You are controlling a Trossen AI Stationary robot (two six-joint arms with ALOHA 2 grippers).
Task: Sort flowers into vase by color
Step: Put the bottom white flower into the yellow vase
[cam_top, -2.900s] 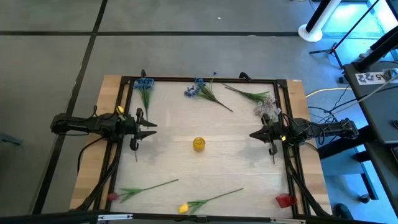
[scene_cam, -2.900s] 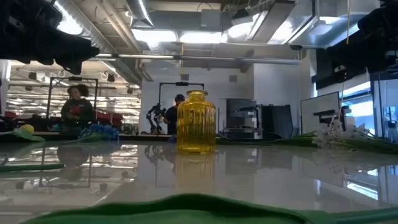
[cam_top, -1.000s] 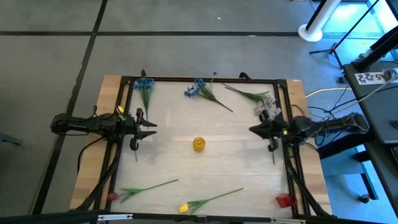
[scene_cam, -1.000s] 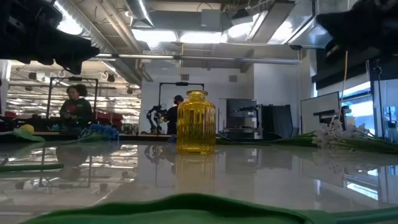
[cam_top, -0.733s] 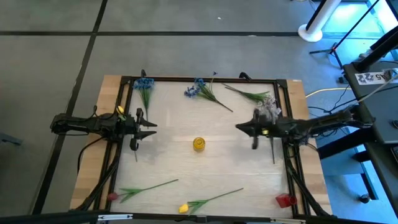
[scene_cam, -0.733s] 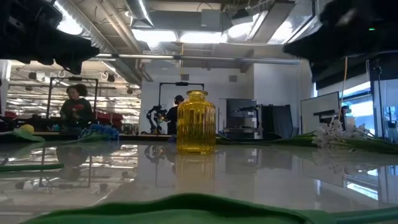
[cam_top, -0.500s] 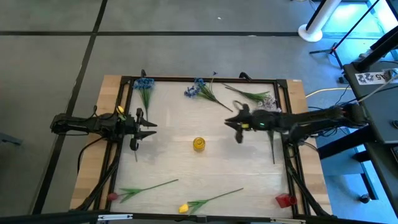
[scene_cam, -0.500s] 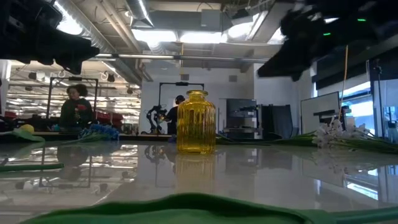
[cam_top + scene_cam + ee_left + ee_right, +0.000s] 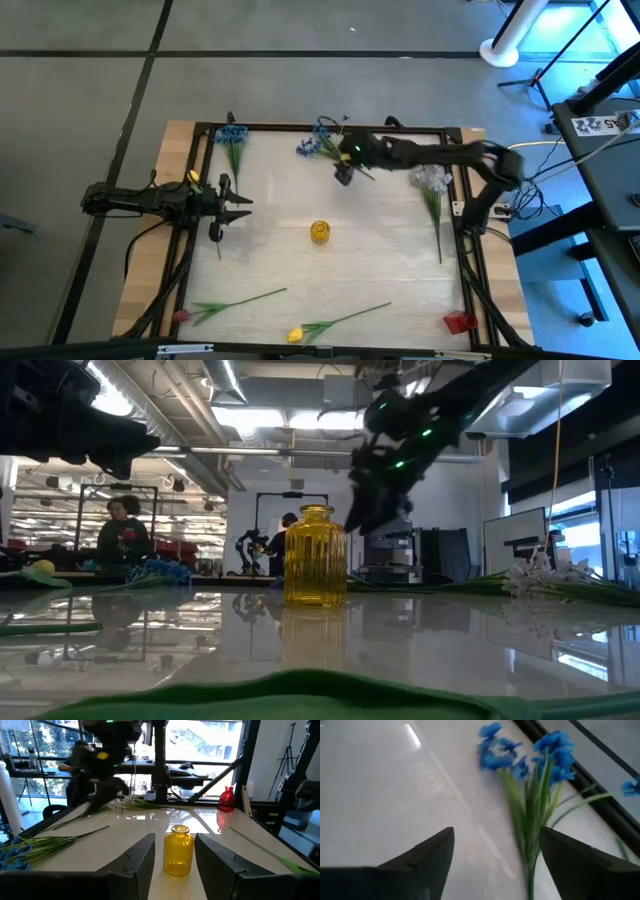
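Flowers lie scattered round the table edge: a blue spray at the far middle, directly under the right gripper; in the right wrist view its blue heads sit just ahead of the two dark fingers, stems running between them. Jaws stand wide apart, holding nothing.

A second ago the right arm hung at the table's right edge beside the white-lavender flower with fingers shut; since then it has swung across to the far middle and spread its fingers. White-lavender flower now lies uncovered, stem pointing toward the near edge. Left gripper unchanged at the left edge, fingers partly parted, empty.

Other things: yellow vase upright at table centre, well apart from the right gripper; another blue flower at the far left corner; yellow flower and red-pink flower along the near edge; red vase at the near right corner. Nothing lies between the gripper and the blue spray. Low view: a person in the room behind.
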